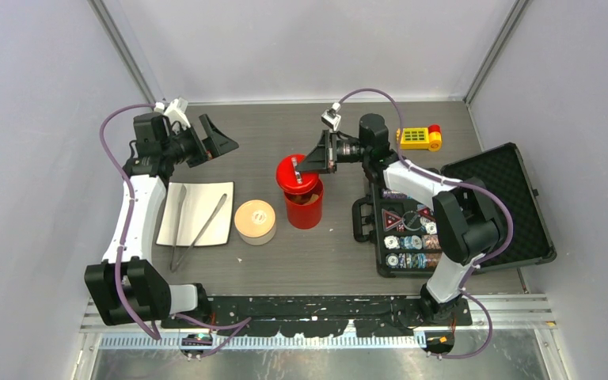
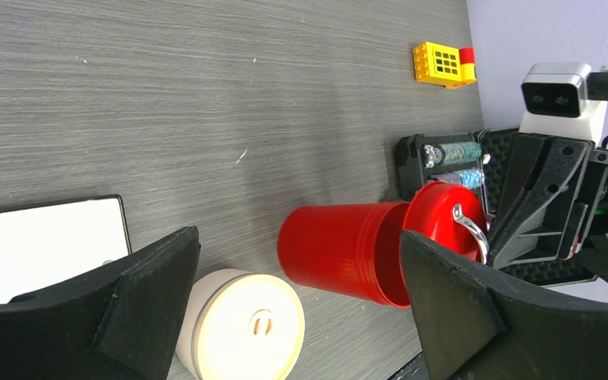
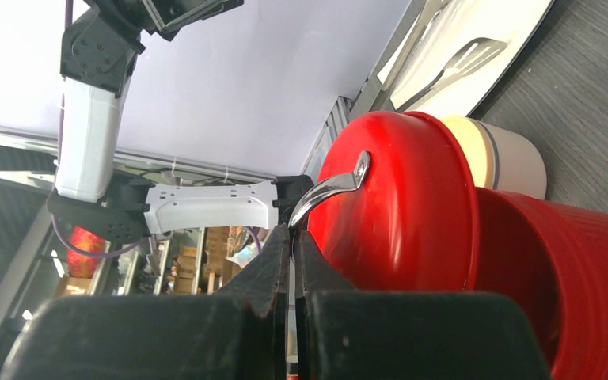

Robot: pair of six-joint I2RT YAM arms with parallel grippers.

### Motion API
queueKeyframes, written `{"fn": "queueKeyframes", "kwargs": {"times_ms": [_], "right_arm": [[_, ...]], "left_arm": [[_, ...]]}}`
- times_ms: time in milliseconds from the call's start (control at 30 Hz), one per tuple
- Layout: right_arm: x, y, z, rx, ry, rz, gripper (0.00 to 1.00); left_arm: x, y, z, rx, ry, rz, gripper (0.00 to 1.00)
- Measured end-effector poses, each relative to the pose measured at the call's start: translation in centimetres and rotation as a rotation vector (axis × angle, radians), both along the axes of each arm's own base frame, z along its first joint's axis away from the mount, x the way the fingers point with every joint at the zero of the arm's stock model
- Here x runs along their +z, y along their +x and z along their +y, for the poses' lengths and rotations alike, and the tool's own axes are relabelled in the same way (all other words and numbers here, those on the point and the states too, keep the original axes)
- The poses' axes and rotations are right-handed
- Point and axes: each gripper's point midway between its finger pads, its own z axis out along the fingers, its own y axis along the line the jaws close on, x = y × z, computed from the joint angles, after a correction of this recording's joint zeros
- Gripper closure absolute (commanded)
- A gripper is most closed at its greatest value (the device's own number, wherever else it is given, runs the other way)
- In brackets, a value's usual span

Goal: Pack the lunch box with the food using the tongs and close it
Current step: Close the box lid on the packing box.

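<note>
Grey table [image 1: 285, 127] bears one tongs [image 1: 202, 226], one lunch box [image 1: 255, 222].

Bench [image 1: 324, 253]: grey wood-grain laminate, matt, fine streaks. Red canister [image 1: 305, 204] and its lid [image 1: 294, 172]: glossy, smooth, with soft highlights; material unclear. Handle [image 3: 328, 188] on that lid: polished bare metal. Tongs [image 3: 451, 71]: bright silver metal, smooth. Tray [image 1: 206, 202]: smooth white, dark rim. Lunch box lid [image 2: 253, 324]: tan, matt. Left hand [image 2: 299, 237] and right hand [image 3: 291, 231]: black matt plastic. Case lining [image 1: 495, 194]: black dimpled foam. Toy block [image 2: 443, 63]: shiny yellow plastic.
</note>
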Motion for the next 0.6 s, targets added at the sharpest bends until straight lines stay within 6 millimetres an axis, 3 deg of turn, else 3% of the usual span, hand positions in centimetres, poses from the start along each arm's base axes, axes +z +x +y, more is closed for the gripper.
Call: {"fn": "queueKeyframes", "kwargs": {"times_ms": [600], "right_arm": [[-3.7, -0.6, -1.0, 0.001, -0.053, 0.060, 1.00]], "left_arm": [[-0.3, 0.1, -0.1, 0.000, -0.008, 0.014, 0.00]]}}
